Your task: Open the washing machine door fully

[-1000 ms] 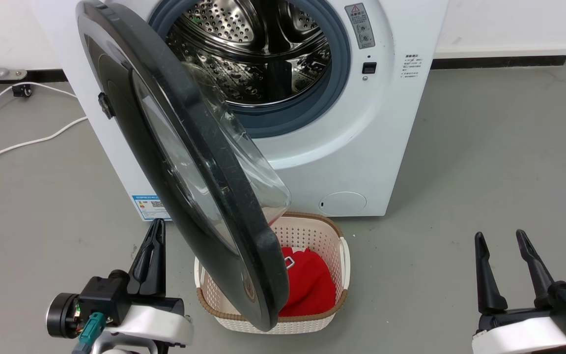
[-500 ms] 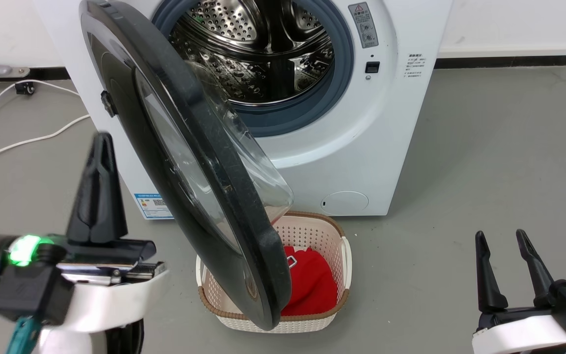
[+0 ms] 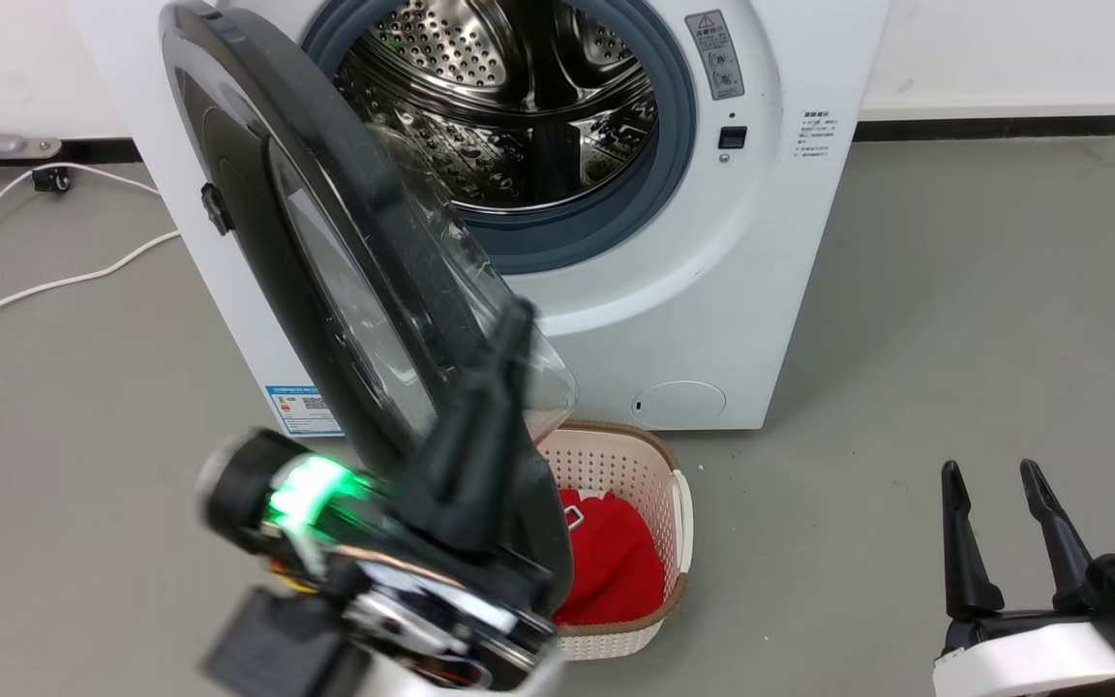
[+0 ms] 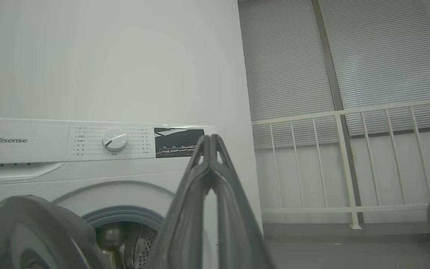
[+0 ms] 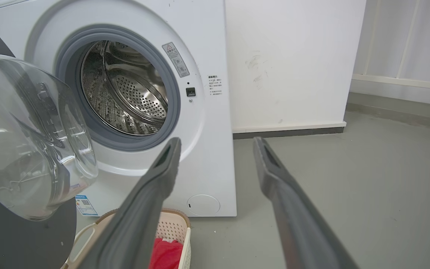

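Observation:
The white washing machine [image 3: 712,271] stands with its steel drum [image 3: 509,106] exposed. The washing machine door [image 3: 325,184], a black disc with a clear glass bowl [image 5: 32,138], hangs half swung out on its left hinge, edge toward me. My left gripper [image 3: 517,319] is raised and blurred in front of the door's lower rim, fingers pressed shut with nothing between them; whether it touches the door I cannot tell. In the left wrist view the shut left gripper [image 4: 210,139] points at the control panel. My right gripper [image 3: 993,474] rests open at the lower right, apart from the machine.
A cream perforated basket [image 3: 616,455] holding a red cloth [image 3: 616,561] sits on the floor under the door's lower edge. White cables [image 3: 54,281] trail over the grey floor to the left. A white wall and railing [image 4: 342,149] stand to the machine's right.
My left gripper has risen from the floor left of the door and swung right, now in front of the door's lower edge. Door and right gripper have stayed put.

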{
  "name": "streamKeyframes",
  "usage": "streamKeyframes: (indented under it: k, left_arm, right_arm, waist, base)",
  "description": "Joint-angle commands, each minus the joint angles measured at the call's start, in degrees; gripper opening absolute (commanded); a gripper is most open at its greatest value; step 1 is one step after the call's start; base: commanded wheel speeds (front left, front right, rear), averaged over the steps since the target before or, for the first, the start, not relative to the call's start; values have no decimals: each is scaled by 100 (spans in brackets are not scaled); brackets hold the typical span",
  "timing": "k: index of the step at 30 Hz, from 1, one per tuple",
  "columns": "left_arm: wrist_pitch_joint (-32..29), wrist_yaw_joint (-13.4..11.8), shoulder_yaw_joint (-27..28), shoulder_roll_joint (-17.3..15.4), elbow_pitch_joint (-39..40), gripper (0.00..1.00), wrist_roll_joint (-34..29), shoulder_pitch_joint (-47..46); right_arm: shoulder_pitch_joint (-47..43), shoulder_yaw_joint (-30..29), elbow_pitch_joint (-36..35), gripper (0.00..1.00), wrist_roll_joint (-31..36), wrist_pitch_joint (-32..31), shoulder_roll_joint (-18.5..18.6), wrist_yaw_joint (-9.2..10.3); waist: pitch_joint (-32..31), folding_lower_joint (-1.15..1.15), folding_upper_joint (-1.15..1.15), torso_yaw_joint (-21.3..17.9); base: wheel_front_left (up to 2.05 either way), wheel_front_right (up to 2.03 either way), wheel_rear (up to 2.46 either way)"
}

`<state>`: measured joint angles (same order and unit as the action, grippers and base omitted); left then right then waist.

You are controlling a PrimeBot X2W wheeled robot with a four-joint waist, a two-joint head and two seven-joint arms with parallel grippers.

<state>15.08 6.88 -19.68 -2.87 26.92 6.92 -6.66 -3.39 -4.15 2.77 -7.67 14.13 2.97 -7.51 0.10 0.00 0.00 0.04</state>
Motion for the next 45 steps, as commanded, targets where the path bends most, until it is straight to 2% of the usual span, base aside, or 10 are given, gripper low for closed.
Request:
streamKeyframes:
  k: [1, 6, 14, 20, 26, 27, 37, 45]
  left_arm:
    - [11, 16, -80, -3, -95, 0, 30, 91]
    - [6, 43, -624, -54, -915, 0, 232, 455]
    - [-365, 45, -936, -141, -2193, 0, 502, 772]
    - [-230, 46, -985, -103, -2944, 0, 564, 493]
    - [-66, -116, -862, -58, -3401, 0, 601, 109]
    - [-31, -208, -802, -56, -3514, 0, 639, 16]
    - [20, -601, -506, -99, -3429, 0, 594, 163]
    - [10, -734, -466, -311, -2777, 0, 392, 869]
  right_arm:
    - [57, 5, 19, 100, -23, 22, -18, 4]
    - [33, 7, 53, 100, -55, 9, -18, 4]
    - [42, 40, 124, 100, -152, -31, -17, 4]
    - [123, 106, 183, 100, -207, -30, -17, 4]
    - [173, 137, 252, 100, -256, -40, -17, 4]
    - [179, 145, 280, 100, -270, -40, -17, 4]
    - [158, 201, 399, 100, -373, -41, -17, 4]
    - [67, 195, 428, 100, -398, -100, -16, 4]
  waist:
    - [-7, 0, 0, 4]
    - [-29, 0, 0, 17]
    - [9, 0, 0, 66]
    - [84, 0, 0, 33]
    - [154, 0, 0, -37]
    - [168, 0, 0, -55]
    - [162, 0, 0, -42]
    - [99, 0, 0, 358]
  base:
    - [0, 0, 0]
    - [0, 0, 0]
    - [0, 0, 0]
    - [0, 0, 0]
    - [0, 0, 0]
    - [0, 0, 0]
    - [0, 0, 0]
    - [0, 0, 0]
